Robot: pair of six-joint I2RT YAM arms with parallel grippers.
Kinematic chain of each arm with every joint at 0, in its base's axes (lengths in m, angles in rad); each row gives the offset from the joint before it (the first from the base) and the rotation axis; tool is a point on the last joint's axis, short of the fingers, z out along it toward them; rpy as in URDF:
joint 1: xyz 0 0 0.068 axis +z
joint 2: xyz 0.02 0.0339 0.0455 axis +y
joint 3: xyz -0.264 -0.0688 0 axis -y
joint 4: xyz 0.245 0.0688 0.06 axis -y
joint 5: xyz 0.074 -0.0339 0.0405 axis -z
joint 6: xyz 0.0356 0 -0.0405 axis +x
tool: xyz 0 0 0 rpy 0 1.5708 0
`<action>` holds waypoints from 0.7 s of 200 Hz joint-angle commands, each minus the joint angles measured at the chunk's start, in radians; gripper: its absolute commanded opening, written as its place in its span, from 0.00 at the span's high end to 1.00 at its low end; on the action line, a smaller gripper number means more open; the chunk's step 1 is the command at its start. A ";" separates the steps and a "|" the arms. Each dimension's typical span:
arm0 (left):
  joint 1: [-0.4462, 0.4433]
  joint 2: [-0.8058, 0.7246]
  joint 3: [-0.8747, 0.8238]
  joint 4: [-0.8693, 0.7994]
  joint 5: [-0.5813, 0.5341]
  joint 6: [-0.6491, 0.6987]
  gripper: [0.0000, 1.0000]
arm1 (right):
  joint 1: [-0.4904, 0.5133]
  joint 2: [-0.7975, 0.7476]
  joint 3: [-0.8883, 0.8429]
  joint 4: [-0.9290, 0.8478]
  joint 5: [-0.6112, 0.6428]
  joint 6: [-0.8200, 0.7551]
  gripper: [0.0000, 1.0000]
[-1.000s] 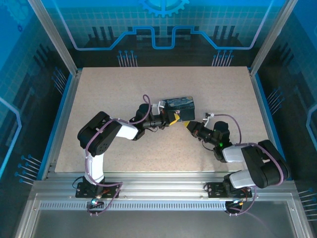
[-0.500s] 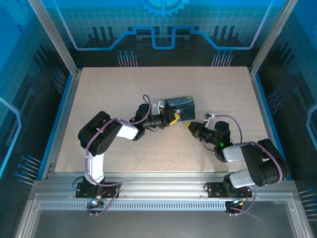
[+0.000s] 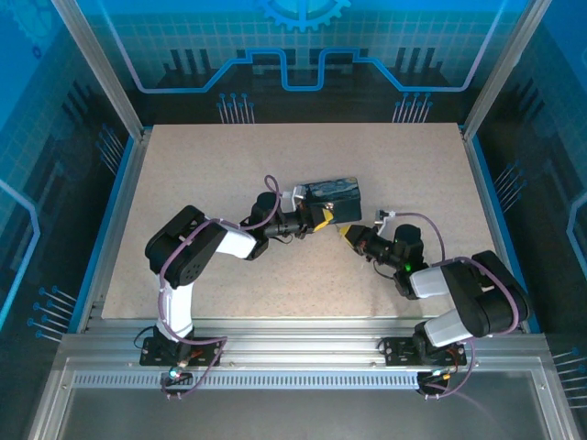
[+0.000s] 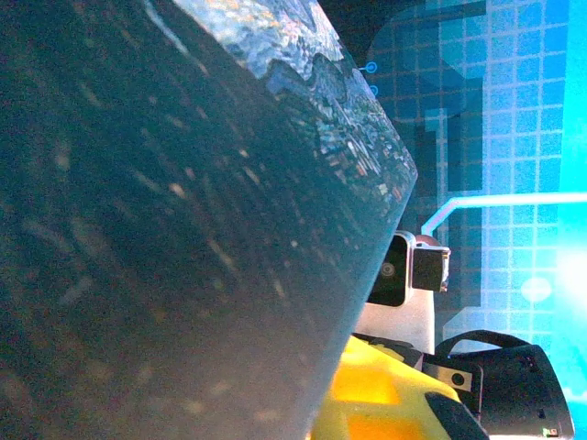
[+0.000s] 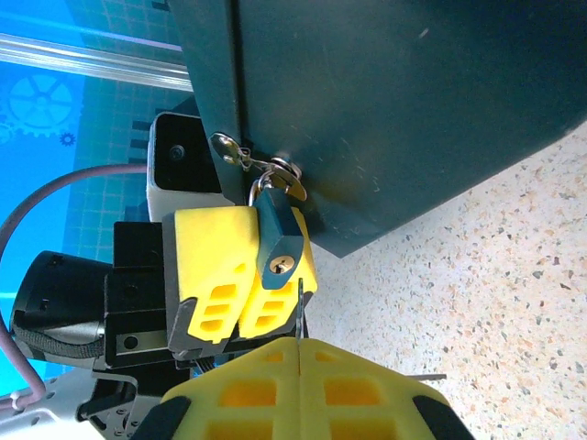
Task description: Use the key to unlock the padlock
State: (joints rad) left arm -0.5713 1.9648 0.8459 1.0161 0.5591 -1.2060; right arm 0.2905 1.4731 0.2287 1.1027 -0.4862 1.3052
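Note:
A teal padlock (image 5: 275, 234) hangs by its shackle from a metal hasp (image 5: 246, 158) on a dark box (image 3: 335, 194), with its brass keyhole (image 5: 280, 266) facing my right wrist camera. My left gripper (image 3: 321, 220) is shut just behind it, and the padlock body lies against those yellow fingers (image 5: 211, 266). My right gripper (image 5: 300, 341) is shut on the key (image 5: 300, 307). The thin blade stands up from the seam between the fingers. Its tip sits just below and slightly right of the keyhole, outside it. In the top view the right gripper (image 3: 343, 232) is right beside the left one.
The dark box (image 4: 183, 229) looms close in the left wrist view, with the left gripper's yellow finger (image 4: 385, 394) beyond its edge. The speckled table (image 3: 229, 156) is ringed by blue walls and aluminium posts (image 3: 101, 64). Both arms are folded low near the centre.
The right gripper has stayed almost still by the box and padlock. The left arm and box have stayed put.

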 commanded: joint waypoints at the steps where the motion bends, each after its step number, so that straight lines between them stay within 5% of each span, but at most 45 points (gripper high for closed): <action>1: 0.009 0.008 -0.012 0.071 0.027 -0.004 1.00 | 0.017 0.024 0.028 0.068 0.014 0.011 1.00; 140: 0.008 0.014 -0.013 0.078 0.027 -0.007 1.00 | 0.029 0.015 0.001 0.094 0.043 0.025 1.00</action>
State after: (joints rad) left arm -0.5663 1.9652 0.8402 1.0313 0.5591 -1.2064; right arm 0.3077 1.5154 0.2413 1.1687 -0.4603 1.3354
